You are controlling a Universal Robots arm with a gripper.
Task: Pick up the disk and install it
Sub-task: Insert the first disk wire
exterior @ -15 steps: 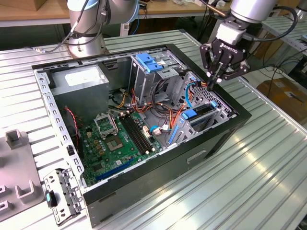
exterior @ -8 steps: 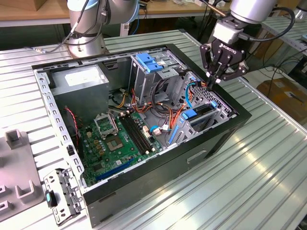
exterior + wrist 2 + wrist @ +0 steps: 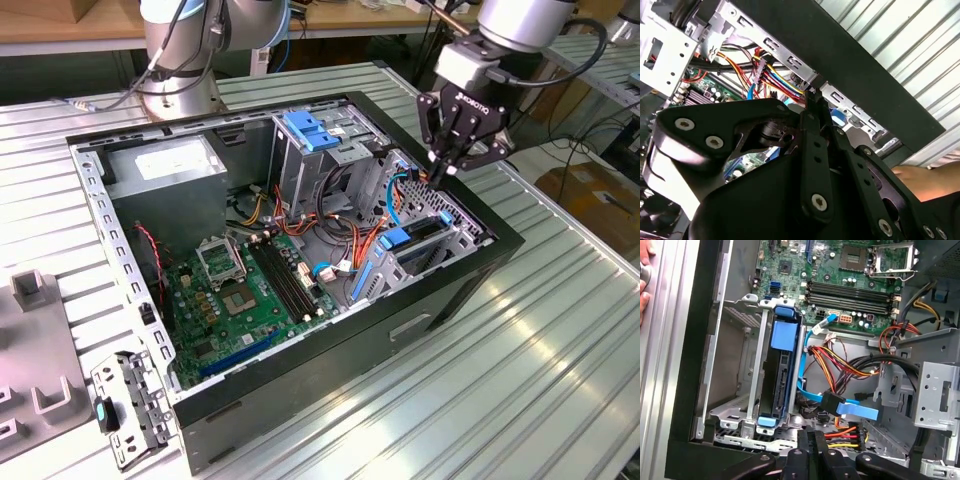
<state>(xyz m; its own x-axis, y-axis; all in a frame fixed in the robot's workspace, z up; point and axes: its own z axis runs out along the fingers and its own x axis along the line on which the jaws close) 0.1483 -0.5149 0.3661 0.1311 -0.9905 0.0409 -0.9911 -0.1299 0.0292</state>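
A: One disk (image 3: 782,385), standing on edge between the metal rails of the drive bay (image 3: 751,390), blue carrier tabs at both ends. In the exterior view it sits right of centre, low against the near wall of the computer case (image 3: 330,350).

B: Claw?

A: The gripper (image 3: 443,172) hangs beside the bay at the upper right of the exterior view. Fingers pinched together, nothing between them. Not touching the disk.

B: Hazards?

A: Several. The fingertips are just beside the red, yellow and orange power wires (image 3: 842,432), and the flat blue data cable (image 3: 856,411) runs close by. A sideways move at this height could, I judge, hook a wire and drag a plug loose.

B: The disk itself?

A: Looks in, but I cannot tell whether the carrier is latched. If it is only part way down, a knock from the clenched claw could tilt it in the rails.

B: Anything else?

A: A person's hand (image 3: 644,270) rests on the ribbed table just outside the case wall. Near enough to the arm's work area that a wide swing is a risk to it.
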